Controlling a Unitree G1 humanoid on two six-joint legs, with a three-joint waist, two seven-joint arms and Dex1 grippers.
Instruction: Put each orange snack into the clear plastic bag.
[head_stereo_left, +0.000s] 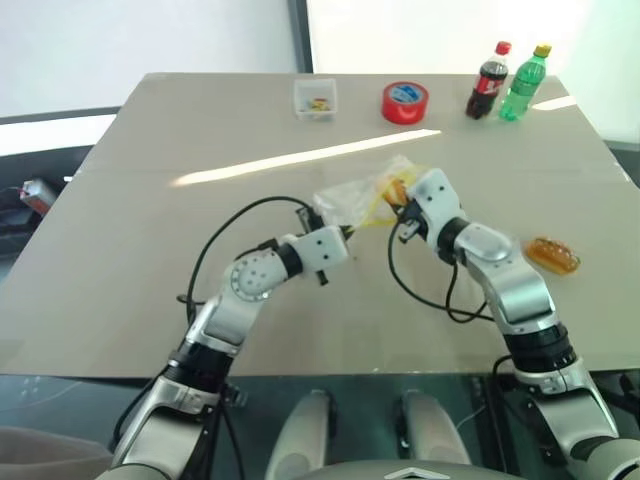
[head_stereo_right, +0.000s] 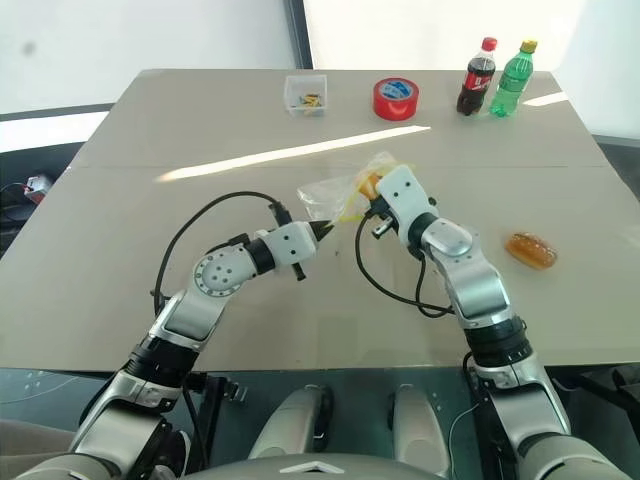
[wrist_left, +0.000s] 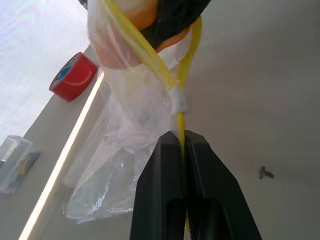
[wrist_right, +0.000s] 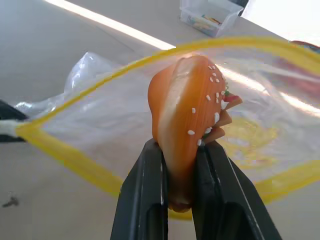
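My left gripper (wrist_left: 182, 139) is shut on the yellow seal strip of the clear plastic bag (head_stereo_left: 343, 201), holding its mouth up above the middle of the table. My right gripper (wrist_right: 181, 148) is shut on one orange snack (wrist_right: 189, 97), a sesame-topped bun. The snack sits at the bag's open mouth, with the yellow rim (wrist_right: 90, 92) curving around it. In the head views the right gripper (head_stereo_left: 403, 203) meets the bag from the right and the left gripper (head_stereo_left: 345, 233) from the left. Another orange snack (head_stereo_left: 553, 254) lies on the table to the right of my right forearm.
Along the table's far edge stand a small clear box (head_stereo_left: 315, 98), a red tape roll (head_stereo_left: 405, 102), a cola bottle (head_stereo_left: 488, 82) and a green bottle (head_stereo_left: 525, 84). A small dark screw (wrist_left: 266, 173) lies on the tabletop near the bag.
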